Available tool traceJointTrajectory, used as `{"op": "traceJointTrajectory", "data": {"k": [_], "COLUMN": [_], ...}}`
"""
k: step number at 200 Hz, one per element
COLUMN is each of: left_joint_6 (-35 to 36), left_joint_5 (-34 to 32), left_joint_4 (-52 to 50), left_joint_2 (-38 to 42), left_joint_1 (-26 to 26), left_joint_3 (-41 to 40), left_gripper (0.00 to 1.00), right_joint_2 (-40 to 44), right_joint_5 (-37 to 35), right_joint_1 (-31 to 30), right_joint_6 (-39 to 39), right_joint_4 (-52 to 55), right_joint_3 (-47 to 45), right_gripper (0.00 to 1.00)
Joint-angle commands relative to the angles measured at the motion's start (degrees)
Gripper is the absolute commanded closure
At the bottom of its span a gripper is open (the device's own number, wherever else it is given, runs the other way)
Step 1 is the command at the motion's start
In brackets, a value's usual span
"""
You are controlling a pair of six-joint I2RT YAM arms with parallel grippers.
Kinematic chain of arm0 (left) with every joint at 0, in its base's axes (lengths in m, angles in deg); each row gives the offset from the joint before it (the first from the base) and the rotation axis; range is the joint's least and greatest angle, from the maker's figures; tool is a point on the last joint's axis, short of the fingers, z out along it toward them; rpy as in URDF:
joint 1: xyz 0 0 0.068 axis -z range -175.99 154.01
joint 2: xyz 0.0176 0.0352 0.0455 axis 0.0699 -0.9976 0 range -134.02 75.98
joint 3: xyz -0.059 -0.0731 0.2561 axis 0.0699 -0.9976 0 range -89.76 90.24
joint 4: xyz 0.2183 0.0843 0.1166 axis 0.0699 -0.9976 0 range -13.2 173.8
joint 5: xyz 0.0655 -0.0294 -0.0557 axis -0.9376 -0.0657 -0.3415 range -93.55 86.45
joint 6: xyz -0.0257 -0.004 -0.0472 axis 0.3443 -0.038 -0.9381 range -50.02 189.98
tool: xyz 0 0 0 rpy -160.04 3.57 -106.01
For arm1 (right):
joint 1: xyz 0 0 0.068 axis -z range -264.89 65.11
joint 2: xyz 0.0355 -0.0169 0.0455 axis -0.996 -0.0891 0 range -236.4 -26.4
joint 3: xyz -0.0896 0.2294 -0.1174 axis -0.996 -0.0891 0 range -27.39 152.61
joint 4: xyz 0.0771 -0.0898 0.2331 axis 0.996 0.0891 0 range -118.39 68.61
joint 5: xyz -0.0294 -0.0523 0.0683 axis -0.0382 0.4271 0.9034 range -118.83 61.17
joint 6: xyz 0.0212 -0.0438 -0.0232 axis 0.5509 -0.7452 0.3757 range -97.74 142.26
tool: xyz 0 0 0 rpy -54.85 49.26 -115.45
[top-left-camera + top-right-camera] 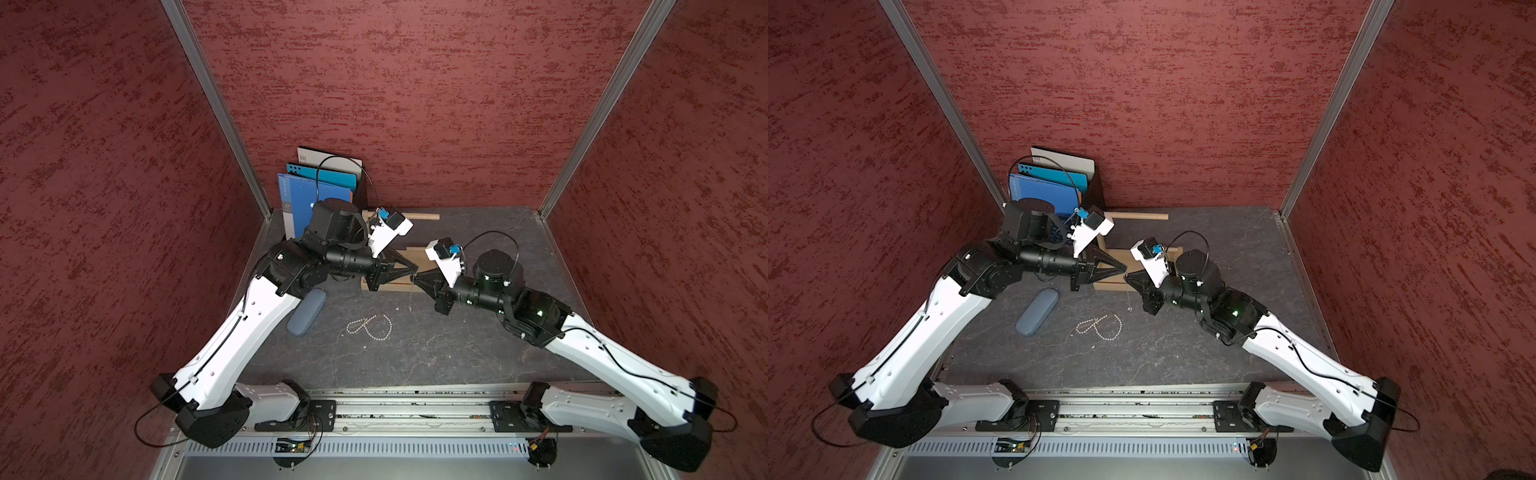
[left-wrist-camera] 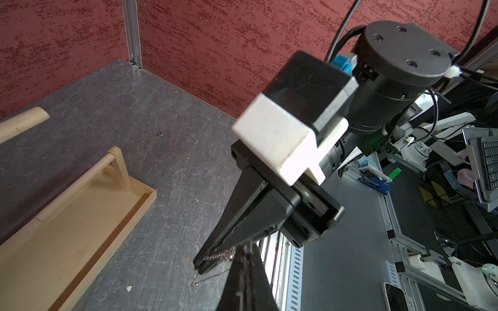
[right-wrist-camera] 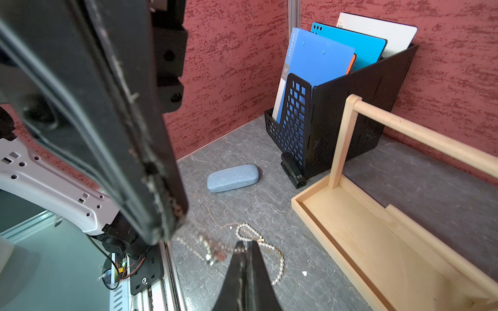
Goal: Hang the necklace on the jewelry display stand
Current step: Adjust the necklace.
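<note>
1. Left gripper (image 2: 244, 251) and right gripper (image 2: 198, 266) meet tip to tip, both sets of jaws clenched on the thin chain necklace (image 2: 218, 255)
2. It hangs in the air between them, near the tray of the jewelry display stand (image 2: 67, 229), one strand dangling
3. A pearl string (image 1: 370, 328) lies on the worktop (image 1: 457, 353)

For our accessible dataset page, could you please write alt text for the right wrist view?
A thin chain necklace stretches between the left gripper and right gripper, both with jaws shut on it, above a grey table. Below lies a pearl necklace; beyond are a blue glasses case, a black file rack and the wooden jewelry display stand.
</note>
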Motion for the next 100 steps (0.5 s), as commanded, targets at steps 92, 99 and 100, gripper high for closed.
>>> {"op": "traceJointTrajectory", "data": {"k": [92, 99, 100], "left_joint_6": [-3.3, -3.8, -3.9], "left_joint_5": [-1.4, -1.9, -2.0], "left_joint_4": [3.8, 4.5, 4.5], "left_joint_2": [0.7, 0.5, 0.5], "left_joint_1": [-0.9, -1.0, -0.9], "left_joint_3": [-3.5, -4.0, -4.0], "left_gripper": [1.00, 1.00, 1.00], "right_joint_2": [1.4, 1.1, 1.0], "right_joint_5": [-19.2, -19.6, -19.8], "right_joint_1": [0.3, 0.3, 0.3], "right_joint_6": [-3.2, -3.6, -3.7], "right_joint_4": [2.2, 2.3, 2.3], "right_joint_3": [1.7, 1.9, 1.9], "right_gripper": [1.00, 1.00, 1.00]}}
